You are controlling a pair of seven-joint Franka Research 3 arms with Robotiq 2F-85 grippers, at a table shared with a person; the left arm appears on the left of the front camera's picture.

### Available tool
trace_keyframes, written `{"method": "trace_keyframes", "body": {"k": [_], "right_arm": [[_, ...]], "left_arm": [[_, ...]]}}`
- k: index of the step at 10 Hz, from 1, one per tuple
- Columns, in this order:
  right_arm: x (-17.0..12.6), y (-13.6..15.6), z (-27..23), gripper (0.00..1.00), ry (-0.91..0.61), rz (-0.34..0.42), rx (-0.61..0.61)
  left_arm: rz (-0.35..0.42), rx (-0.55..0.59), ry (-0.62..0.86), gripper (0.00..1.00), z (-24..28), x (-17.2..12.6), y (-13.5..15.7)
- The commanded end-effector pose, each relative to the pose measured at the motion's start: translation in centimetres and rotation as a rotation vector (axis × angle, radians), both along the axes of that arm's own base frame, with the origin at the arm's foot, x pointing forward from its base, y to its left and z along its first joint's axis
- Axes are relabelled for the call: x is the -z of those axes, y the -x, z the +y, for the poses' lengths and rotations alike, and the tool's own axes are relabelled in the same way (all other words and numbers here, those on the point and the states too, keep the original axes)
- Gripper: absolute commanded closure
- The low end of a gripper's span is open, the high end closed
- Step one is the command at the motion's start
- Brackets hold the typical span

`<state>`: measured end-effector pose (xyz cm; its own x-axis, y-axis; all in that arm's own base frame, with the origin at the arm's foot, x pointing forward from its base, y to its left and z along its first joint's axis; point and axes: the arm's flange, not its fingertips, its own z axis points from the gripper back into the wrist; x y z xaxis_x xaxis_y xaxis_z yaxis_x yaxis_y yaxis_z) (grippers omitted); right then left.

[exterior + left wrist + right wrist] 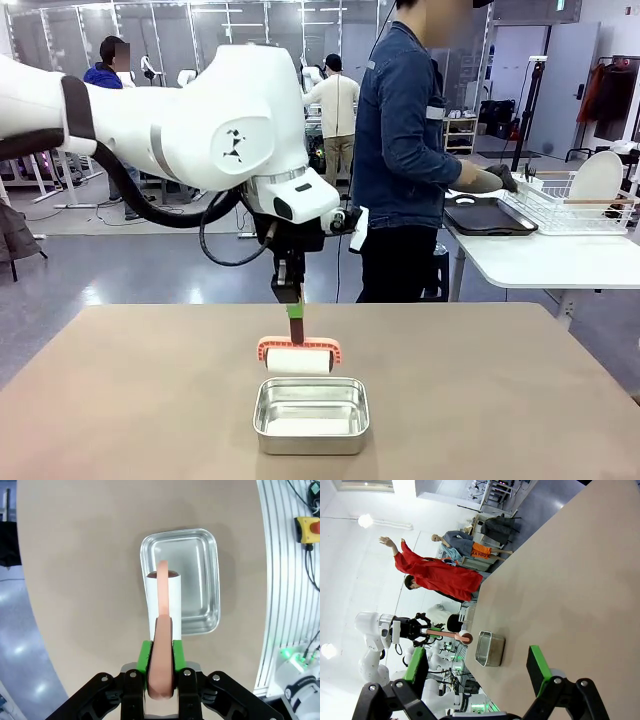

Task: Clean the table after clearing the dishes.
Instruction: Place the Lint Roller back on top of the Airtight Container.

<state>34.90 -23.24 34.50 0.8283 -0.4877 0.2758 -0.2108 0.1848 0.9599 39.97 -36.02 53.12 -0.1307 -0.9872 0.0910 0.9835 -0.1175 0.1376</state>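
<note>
Seen sideways, the right tool (477, 672) hangs with its green-padded fingers (538, 663) spread wide over the bare tan tabletop (570, 580). Farther off, the left tool (427, 632) grips a pink-handled roller (460, 636) above a steel pan (489, 649) on that surface.
</note>
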Motion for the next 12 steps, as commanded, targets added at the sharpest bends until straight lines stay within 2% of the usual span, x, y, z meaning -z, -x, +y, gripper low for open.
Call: {"method": "trace_keyframes", "body": {"k": [1, 2, 5, 8, 9, 12], "right_arm": [[-0.4, 0.1, 0.0, 0.00, -0.001, 0.012, -0.001], [-0.4, 0.1, 0.0, 0.00, -0.001, 0.012, -0.001], [-0.4, 0.1, 0.0, 0.00, -0.001, 0.012, -0.001], [-0.4, 0.1, 0.0, 0.00, -0.001, 0.012, -0.001], [-0.4, 0.1, 0.0, 0.00, -0.001, 0.012, -0.001], [-0.4, 0.1, 0.0, 0.00, -0.001, 0.012, -0.001]], "left_arm": [[0.050, 0.033, 0.021, 0.78, -0.2, 1.1, -1.4], [0.094, 0.033, 0.015, 0.78, -0.5, 2.2, -2.1], [0.148, 0.030, 0.016, 0.78, -1.3, 4.3, -3.1], [0.168, 0.026, 0.011, 0.78, -2.4, 6.0, -5.3], [0.208, 0.000, -0.008, 0.78, -2.7, 6.5, -6.6], [0.256, -0.042, -0.022, 0.78, -2.7, 8.2, -9.1]]}}
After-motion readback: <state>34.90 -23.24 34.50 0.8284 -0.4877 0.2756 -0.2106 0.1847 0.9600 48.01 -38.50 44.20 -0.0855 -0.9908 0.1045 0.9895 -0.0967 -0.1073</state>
